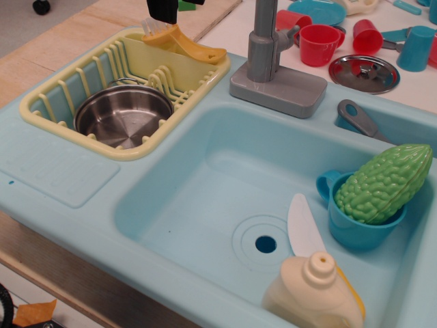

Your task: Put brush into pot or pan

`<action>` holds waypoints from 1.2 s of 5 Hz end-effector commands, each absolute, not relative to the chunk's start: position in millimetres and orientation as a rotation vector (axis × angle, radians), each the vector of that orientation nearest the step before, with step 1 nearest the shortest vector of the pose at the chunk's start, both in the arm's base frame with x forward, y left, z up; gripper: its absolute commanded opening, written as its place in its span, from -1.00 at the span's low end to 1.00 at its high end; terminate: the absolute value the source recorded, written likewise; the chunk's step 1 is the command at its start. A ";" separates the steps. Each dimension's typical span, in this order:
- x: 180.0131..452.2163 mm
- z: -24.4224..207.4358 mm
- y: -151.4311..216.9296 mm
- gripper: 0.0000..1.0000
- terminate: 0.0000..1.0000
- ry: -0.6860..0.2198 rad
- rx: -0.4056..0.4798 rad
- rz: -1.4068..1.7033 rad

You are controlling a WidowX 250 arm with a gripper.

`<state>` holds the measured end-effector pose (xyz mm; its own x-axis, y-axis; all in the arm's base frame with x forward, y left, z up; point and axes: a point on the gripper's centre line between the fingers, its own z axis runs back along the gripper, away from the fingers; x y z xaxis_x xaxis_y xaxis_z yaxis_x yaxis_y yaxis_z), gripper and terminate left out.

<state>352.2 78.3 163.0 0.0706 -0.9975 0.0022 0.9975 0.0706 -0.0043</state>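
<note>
Small yellow-orange plastic scrub brush (184,42) is sitting at the far rim of the pale yellow rack, curved handle tapering off toward the right and lying over the rack's edge. Whitish bristles are showing at its left end, partly hidden from above by something dark. Round shiny stainless-steel pot (123,115) is standing upright in the rack's near-left section, mouth open, ringed bottom reflecting light, nothing lying inside. Brush and pot are sitting apart, brush behind the pot.

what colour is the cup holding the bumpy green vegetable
Blue; the cup shows clearly in the observation image, the only view.
</note>
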 end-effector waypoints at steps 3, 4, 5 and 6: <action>352.0 153.7 80.5 1.00 -1.00 -0.020 -0.017 -1.492; 351.6 150.3 81.5 1.00 -1.00 -0.029 -0.022 -1.489; 352.0 147.9 82.5 1.00 -1.00 -0.033 -0.030 -1.485; 351.7 144.2 83.7 1.00 -1.00 -0.042 -0.041 -1.481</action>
